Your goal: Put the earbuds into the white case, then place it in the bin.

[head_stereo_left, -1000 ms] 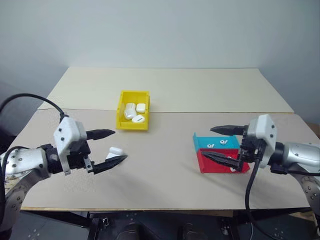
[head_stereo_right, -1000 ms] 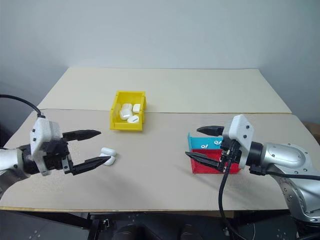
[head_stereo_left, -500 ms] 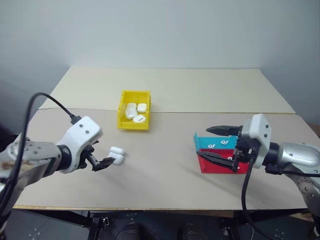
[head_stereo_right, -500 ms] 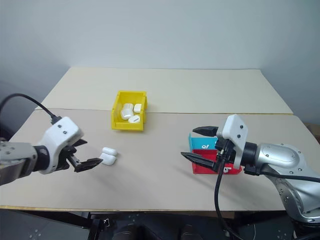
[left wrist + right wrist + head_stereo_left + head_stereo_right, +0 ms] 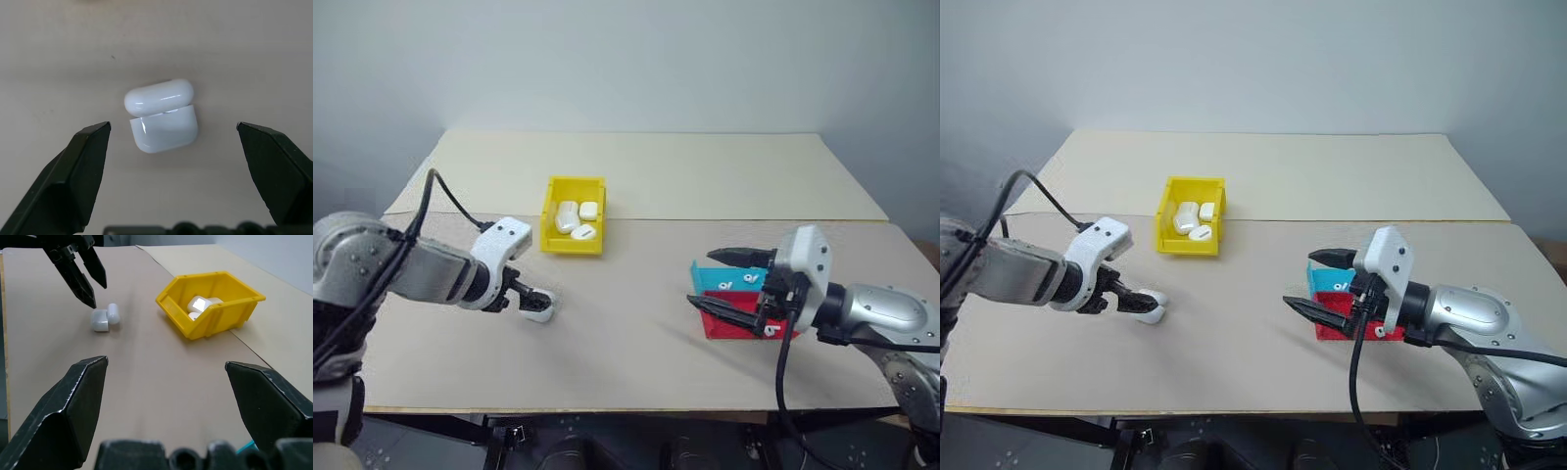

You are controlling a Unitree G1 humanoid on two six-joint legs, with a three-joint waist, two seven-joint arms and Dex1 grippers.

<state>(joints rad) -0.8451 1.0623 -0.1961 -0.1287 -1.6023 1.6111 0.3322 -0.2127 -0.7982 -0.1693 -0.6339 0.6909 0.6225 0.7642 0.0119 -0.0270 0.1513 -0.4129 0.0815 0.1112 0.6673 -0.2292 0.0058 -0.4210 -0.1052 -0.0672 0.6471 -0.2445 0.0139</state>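
The white case (image 5: 161, 116) lies with its lid flipped open on the beige table (image 5: 636, 343), left of centre, bare surface all around it. The left gripper (image 5: 173, 147) hangs just above it, fingers spread wide to either side, touching nothing. The yellow bin (image 5: 574, 228) sits beyond, near the seam where a second table (image 5: 705, 166) begins, with several white cases already inside. On the right, the right gripper (image 5: 729, 284) is wide open and empty, in front of the teal tray (image 5: 720, 278) and red tray (image 5: 729, 323), which hold the earbuds (image 5: 726, 286). A plain grey wall (image 5: 636, 59) stands behind.
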